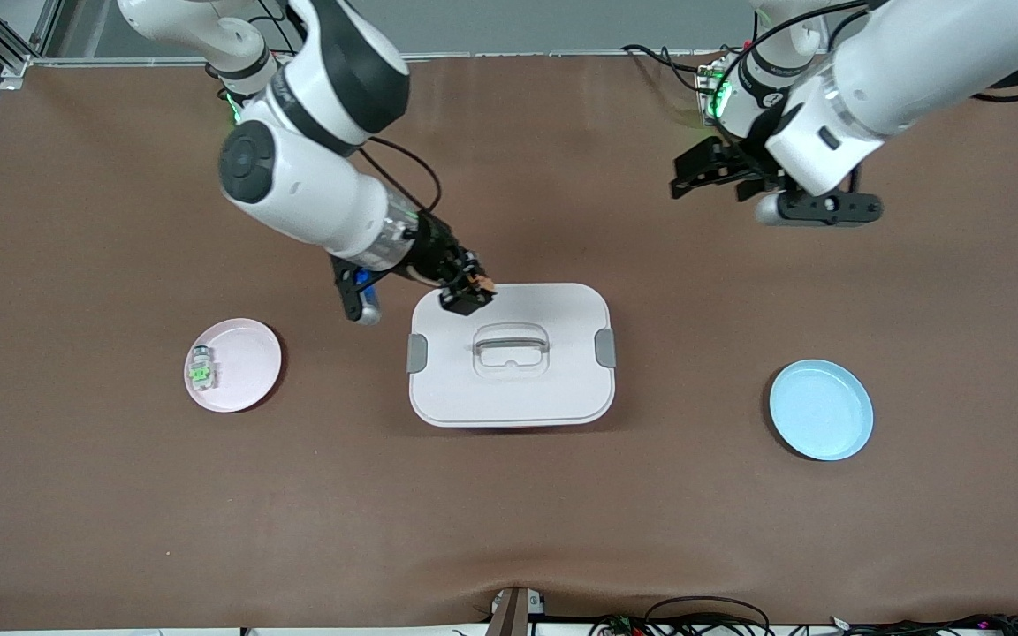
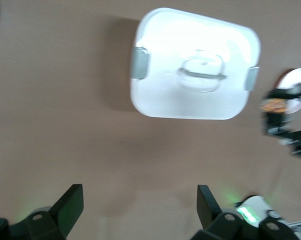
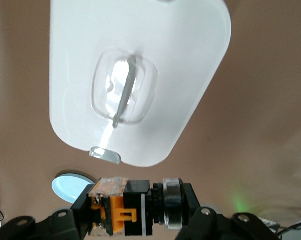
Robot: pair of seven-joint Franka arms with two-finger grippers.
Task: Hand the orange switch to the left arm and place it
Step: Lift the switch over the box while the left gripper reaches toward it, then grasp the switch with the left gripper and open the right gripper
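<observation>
My right gripper (image 1: 467, 294) is shut on the orange switch (image 1: 476, 284), a small black block with an orange part, and holds it in the air over the corner of the white box (image 1: 553, 389) toward the right arm's end. The right wrist view shows the switch (image 3: 128, 210) clamped between the fingers, with the box (image 3: 180, 60) below. My left gripper (image 1: 710, 175) is open and empty, up in the air over bare table near the left arm's base. The left wrist view shows the box (image 2: 155, 95) and the right gripper with the switch (image 2: 276, 105) farther off.
A pink plate (image 1: 253, 353) toward the right arm's end holds a pale clear part with a green mark (image 1: 201, 369). A light blue plate (image 1: 821, 409) lies toward the left arm's end. The box has grey side clips (image 1: 417, 352) and a recessed lid handle (image 1: 510, 345).
</observation>
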